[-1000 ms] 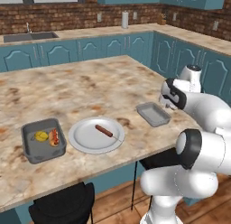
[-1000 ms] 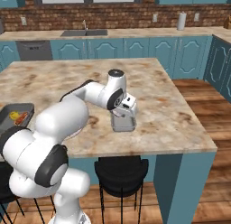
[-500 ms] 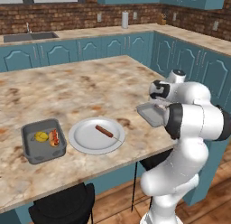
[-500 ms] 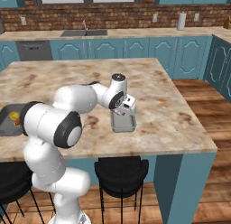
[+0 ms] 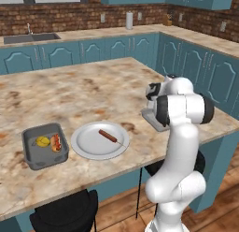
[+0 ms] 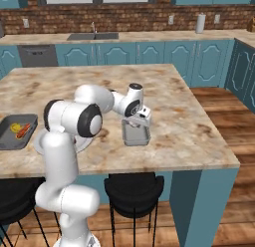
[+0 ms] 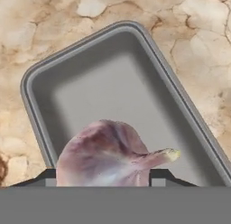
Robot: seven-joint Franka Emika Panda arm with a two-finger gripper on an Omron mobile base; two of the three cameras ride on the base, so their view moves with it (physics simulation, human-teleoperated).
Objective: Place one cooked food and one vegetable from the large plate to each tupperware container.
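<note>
Since the earlier frames the white arm has folded tighter over the right-hand shallow dark-grey rectangular tray (image 6: 136, 136), while the trays and plate have kept their places. At the bottom centre of the hand view, the two-finger gripper (image 7: 103, 180) pinches a pale purple, bulb-shaped garlic-like vegetable (image 7: 108, 155) with a short yellowish stem tip, held above this tray's bare floor. Open marble counter (image 6: 189, 116) surrounds the tray, which lies near the island's front edge. At lower left of the left base view, the second grey tray (image 5: 44, 147) holds a small yellow lump (image 5: 43, 141) and a red-orange piece (image 5: 56, 142). Beside it, the round white-grey plate (image 5: 100, 141) carries one brown sausage (image 5: 108, 136).
</note>
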